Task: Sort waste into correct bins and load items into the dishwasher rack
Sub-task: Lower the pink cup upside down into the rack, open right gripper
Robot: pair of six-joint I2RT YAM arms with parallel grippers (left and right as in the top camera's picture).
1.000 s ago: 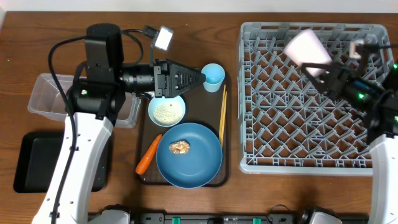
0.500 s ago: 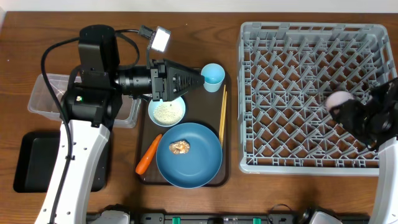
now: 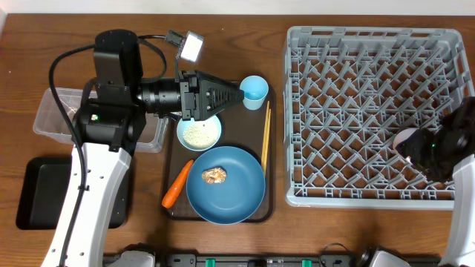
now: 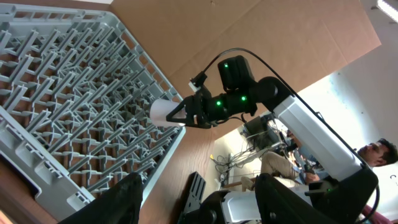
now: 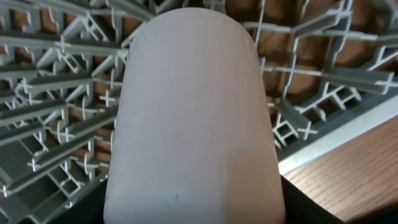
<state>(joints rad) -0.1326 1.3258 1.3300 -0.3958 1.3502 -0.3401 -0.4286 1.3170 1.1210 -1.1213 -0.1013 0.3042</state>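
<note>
Pink cup [image 5: 193, 118] is clamped between the fingers of the right gripper [image 3: 415, 142], which is closed on its sides. The cup hangs low over the rack [image 3: 349, 89], whose pegs lie directly beneath the gripper, near the right wall. The left gripper [image 3: 239, 93] hovers with fingers apart and nothing between them. The light blue cup [image 3: 256, 89] is just ahead of its tips, and the bowl [image 3: 199, 133] is under its body.

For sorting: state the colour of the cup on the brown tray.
The cup is light blue, clearest overhead.
</note>
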